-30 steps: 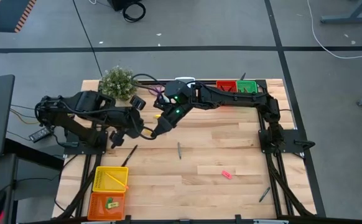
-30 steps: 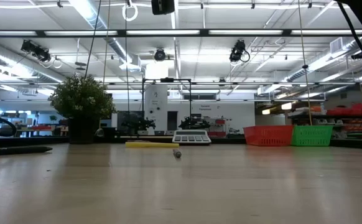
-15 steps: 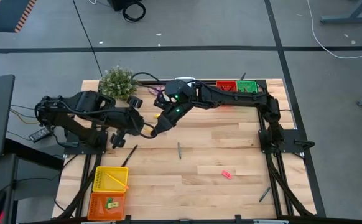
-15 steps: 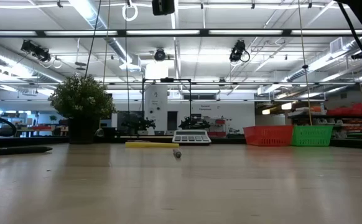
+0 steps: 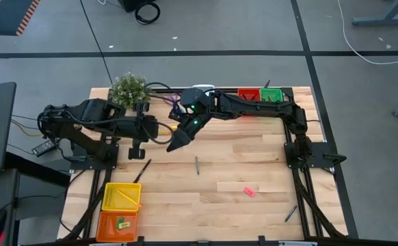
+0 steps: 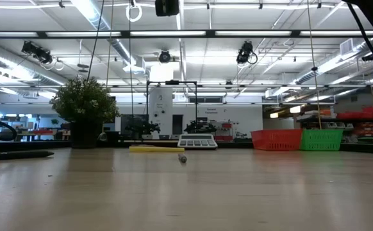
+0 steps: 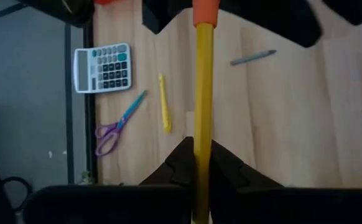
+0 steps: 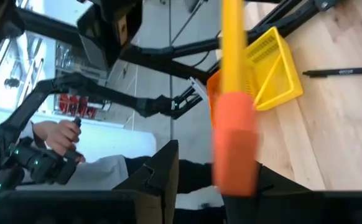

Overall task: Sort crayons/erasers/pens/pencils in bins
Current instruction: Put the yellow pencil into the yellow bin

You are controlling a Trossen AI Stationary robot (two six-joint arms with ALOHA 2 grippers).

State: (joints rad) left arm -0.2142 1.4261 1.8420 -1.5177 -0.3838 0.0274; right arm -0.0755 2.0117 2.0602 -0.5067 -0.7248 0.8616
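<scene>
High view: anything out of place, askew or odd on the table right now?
Mostly a sort still in progress: a pink eraser and dark pens lie loose on the table. The oddity is a pencil in mid-air, gripped by the left gripper, its orange end between the right gripper's parted fingers.

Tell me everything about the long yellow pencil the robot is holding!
The pencil is a long, thin yellow stick with an orange eraser end. It hangs in the air above the wooden table. The left gripper clamps it near one end, and its eraser end sits between the open jaws of the right gripper.
</scene>
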